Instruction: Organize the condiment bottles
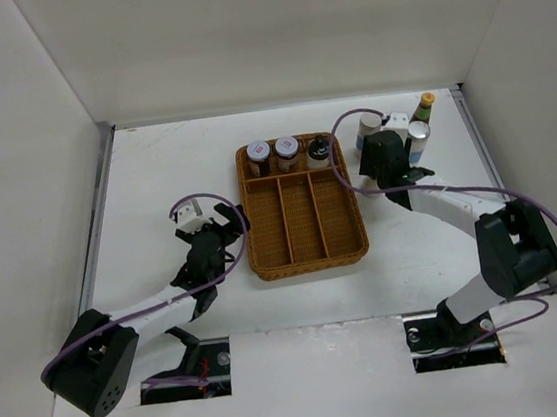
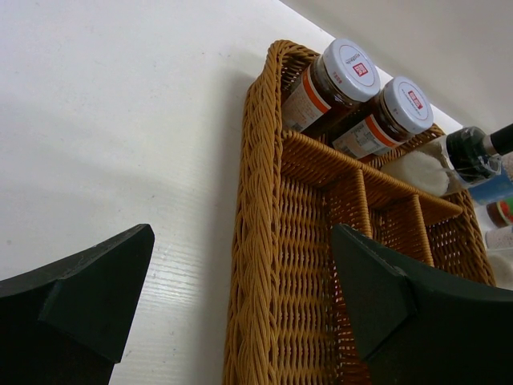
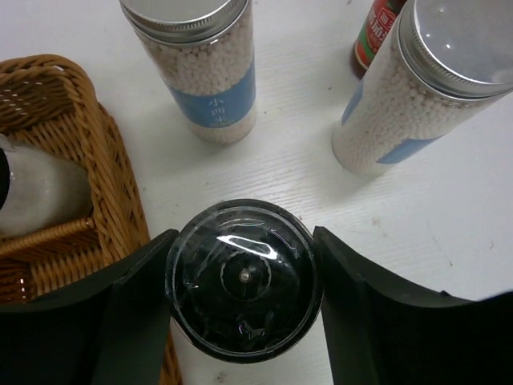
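L arm: the left end effector (image 1: 232,224) sits low over the desk (image 1: 153,162) w/ its fingers (image 2: 96,297) spread wide apart. The wicker tray (image 1: 307,240) lies just off its right side, and in the wrist view the tray's left wall runs up between the fingertips. Ahead and to the right of that end effector, the crosswise compartment at the tray's far end holds a white-lidded jar (image 1: 258,152) and a second white-lidded jar (image 1: 287,148) side by side. Both have dark contents & orange-banded labels. The black-capped bottle (image 1: 319,147) is at the compartment's right end. R arm: the right end effector (image 3: 244,241) is clamped on a black-lidded jar (image 3: 244,289), one finger pressed to each side of the lid. It's outside the tray, just right of the tray's right wall; can't tell if the jar rests on the desk or is lifted. Beyond its fingertips two white-and-blue, silver-topped cylinders stand upright on the desk, apart from each other. The left cylinder (image 3: 204,72) is ahead-left, near the tray's corner; the right cylinder (image 3: 417,88) is ahead-right. The red sauce bottle (image 1: 425,108), yellow cap up, stands just beyond the right cylinder, farthest from the end effector.
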Controlling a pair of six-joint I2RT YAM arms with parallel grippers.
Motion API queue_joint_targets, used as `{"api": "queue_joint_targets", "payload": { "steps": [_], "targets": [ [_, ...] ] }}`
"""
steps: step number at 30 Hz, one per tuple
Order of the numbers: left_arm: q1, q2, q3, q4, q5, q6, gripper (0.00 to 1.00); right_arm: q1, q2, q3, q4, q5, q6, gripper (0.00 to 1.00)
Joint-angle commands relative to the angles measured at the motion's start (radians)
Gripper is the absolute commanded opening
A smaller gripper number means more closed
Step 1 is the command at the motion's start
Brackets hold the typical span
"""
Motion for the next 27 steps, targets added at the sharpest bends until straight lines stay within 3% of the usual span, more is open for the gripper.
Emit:
{"api": "queue_joint_targets", "payload": {
  "steps": [1,6,9,18,27],
  "targets": [
    [0.009,-0.015,0.007,0.046,0.011,-0.008,0.95,-0.003,-0.074,0.007,0.087,0.038,0.015,0.61],
    [0.016,-0.031,-0.001,0.047,0.002,-0.008,0.95,0.087,-0.253,0.008,0.154,0.119,-0.074,0.55],
    [0.044,-0.031,-0.005,0.041,0.008,-0.019,0.95,0.193,-0.269,0.068,0.145,0.068,-0.082,0.55],
    [0.205,-0.074,-0.05,-0.04,0.059,-0.152,0.95,0.464,0.081,0.373,0.174,-0.094,-0.046,0.56],
    [0.231,-0.062,-0.05,-0.036,0.113,-0.171,0.95,0.506,0.372,0.57,0.183,-0.075,-0.1,0.58]
  ]
}}
